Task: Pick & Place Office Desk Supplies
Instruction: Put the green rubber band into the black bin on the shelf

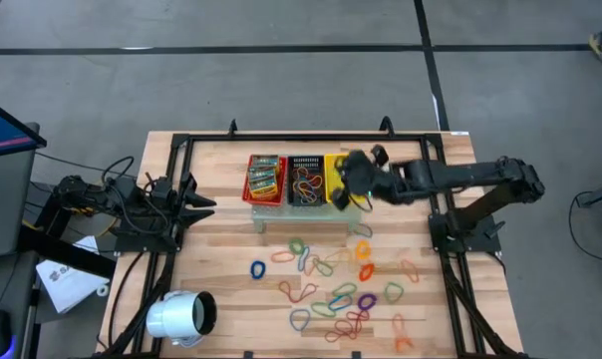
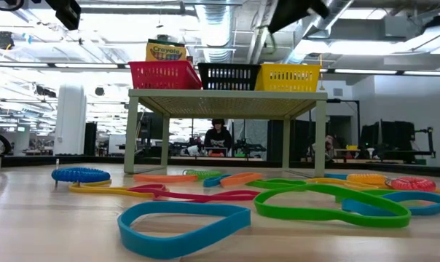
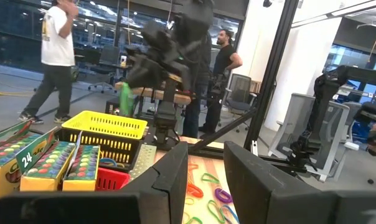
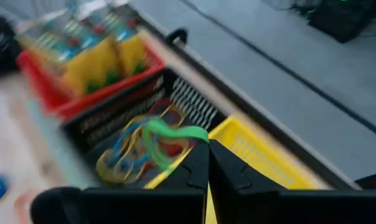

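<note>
Rubber bands (image 1: 333, 294) lie scattered over the near half of the table (image 1: 221, 249), and we are sorting them into three baskets on a small raised stand at the far edge. On the left we keep the left gripper (image 1: 203, 204) parked at its own side, fingers apart around nothing, well clear of the work. The red basket (image 1: 265, 179) already holds the crayon packets (image 1: 266, 175), so it gets no bands. The black basket (image 1: 304, 180) beside it has a tangle of bands inside. To the right, our right gripper (image 4: 208, 146) hovers over the seam between the black and yellow basket (image 4: 263, 158), fingers pinched on a green band (image 4: 169, 134) that dangles toward the black side. We judge the release is next, and it should fall among its kind.
</note>
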{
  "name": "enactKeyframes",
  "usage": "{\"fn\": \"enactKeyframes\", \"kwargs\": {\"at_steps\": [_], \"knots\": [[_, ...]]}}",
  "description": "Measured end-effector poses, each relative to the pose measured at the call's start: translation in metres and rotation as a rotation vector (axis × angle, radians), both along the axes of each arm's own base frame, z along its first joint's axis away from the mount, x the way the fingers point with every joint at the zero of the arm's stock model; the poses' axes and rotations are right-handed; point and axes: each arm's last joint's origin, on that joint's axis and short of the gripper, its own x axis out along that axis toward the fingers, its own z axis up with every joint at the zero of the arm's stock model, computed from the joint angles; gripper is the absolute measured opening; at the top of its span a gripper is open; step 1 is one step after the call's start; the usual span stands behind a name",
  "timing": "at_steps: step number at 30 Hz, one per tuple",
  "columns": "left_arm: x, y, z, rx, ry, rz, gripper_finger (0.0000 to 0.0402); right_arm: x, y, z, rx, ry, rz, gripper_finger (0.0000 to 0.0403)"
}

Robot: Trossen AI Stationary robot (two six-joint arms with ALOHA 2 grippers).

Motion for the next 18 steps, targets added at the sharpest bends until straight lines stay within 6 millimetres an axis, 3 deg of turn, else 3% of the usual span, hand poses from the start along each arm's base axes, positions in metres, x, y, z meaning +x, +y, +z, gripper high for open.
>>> {"fn": "enactKeyframes", "kwargs": {"at_steps": [7,18], "knots": [[0.000,0.000,0.000,0.000,0.000,0.000,0.0099,0.017,-0.028,0.002,0.046,-0.070,0.056,0.0000],[0.000,0.000,0.002,-0.004,-0.016,0.000,0.0099,0.050,-0.039,-0.039,0.057,0.054,0.059,0.0015]]}}
